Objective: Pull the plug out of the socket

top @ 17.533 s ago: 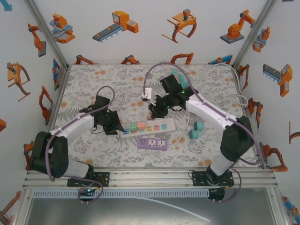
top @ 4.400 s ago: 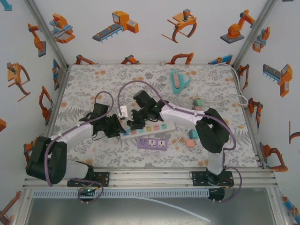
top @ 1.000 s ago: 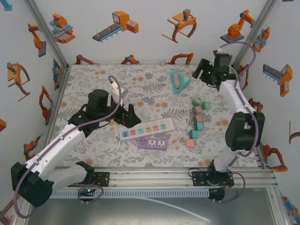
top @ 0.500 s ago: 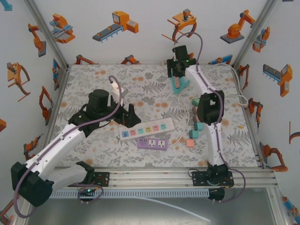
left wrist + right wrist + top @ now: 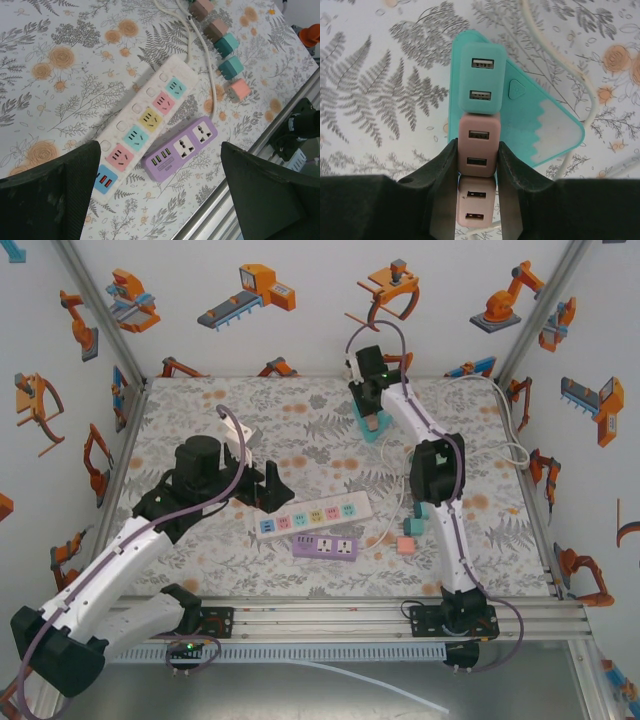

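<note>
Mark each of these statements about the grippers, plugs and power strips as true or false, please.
1. The left gripper is open and holds nothing. True.
2. The white power strip has a plug in it. False: all its coloured sockets are bare.
3. The right gripper has its fingers against the sides of a pink plug that sits in the teal socket. True.
4. The purple strip lies farther from the arm bases than the white power strip. False: it lies nearer to them.
</note>
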